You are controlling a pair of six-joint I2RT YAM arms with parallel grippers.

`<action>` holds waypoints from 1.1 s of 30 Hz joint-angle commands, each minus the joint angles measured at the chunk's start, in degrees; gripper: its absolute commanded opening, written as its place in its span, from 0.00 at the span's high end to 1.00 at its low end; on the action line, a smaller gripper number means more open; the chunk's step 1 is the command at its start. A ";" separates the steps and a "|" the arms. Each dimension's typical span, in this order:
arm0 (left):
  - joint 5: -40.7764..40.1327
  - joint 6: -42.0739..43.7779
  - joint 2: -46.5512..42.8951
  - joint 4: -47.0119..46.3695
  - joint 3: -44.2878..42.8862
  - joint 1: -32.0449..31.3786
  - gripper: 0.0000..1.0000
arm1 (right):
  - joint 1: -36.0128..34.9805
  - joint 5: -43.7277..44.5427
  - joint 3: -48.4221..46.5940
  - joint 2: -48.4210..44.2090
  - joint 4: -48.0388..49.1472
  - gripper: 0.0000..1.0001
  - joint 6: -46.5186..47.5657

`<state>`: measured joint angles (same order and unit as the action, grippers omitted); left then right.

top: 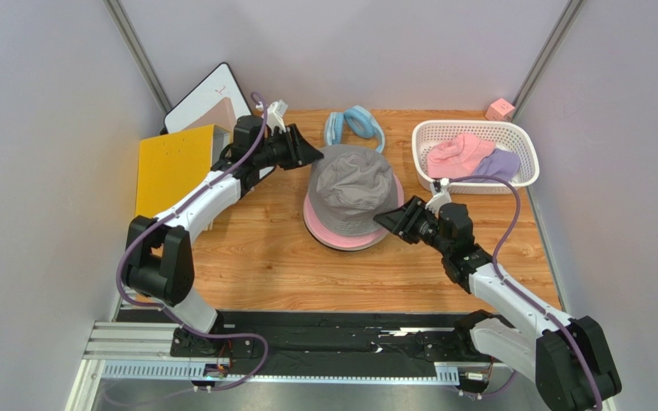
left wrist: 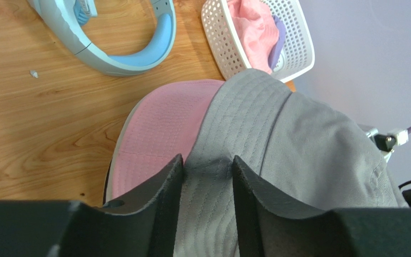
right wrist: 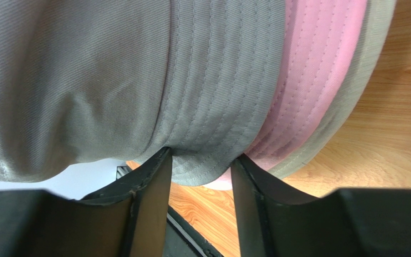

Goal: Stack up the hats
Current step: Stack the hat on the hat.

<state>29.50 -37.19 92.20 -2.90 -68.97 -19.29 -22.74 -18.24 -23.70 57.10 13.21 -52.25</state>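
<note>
A grey hat (top: 354, 180) sits crown-up on a pink hat (top: 341, 233) in the middle of the table, with more brims under it, a beige one (right wrist: 364, 91) showing. My left gripper (top: 313, 155) is at the grey hat's far-left brim; in the left wrist view the fingers (left wrist: 173, 171) are still closing around the grey brim (left wrist: 207, 176). My right gripper (top: 386, 220) is at the near-right brim, its fingertips (right wrist: 162, 160) still closing around the grey brim's edge (right wrist: 202, 166). A pink hat (top: 459, 154) and a lavender hat (top: 500, 163) lie in the white basket (top: 470, 127).
A light blue padded ring (top: 354, 124) lies behind the stack. A yellow box (top: 169, 167) and a white board (top: 204, 98) stand at the back left. A small pink cube (top: 500, 109) sits behind the basket. Grey walls close in on three sides.
</note>
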 commanded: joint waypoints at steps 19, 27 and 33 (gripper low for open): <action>-5.24 -0.52 3.15 -4.66 4.37 0.04 1.00 | -0.37 8.04 -0.91 -1.47 -5.30 1.00 3.12; -9.53 0.98 5.88 -3.87 6.48 0.04 1.00 | -0.99 12.52 0.50 -0.50 -9.78 1.00 4.44; -12.45 2.47 6.67 -3.26 8.76 0.04 1.00 | -2.04 13.76 0.42 -1.64 -11.89 1.00 5.05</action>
<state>25.08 -39.00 96.12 -11.14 -63.20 -20.05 -24.18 -9.82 -23.73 55.79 9.52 -50.50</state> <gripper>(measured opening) 0.008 0.005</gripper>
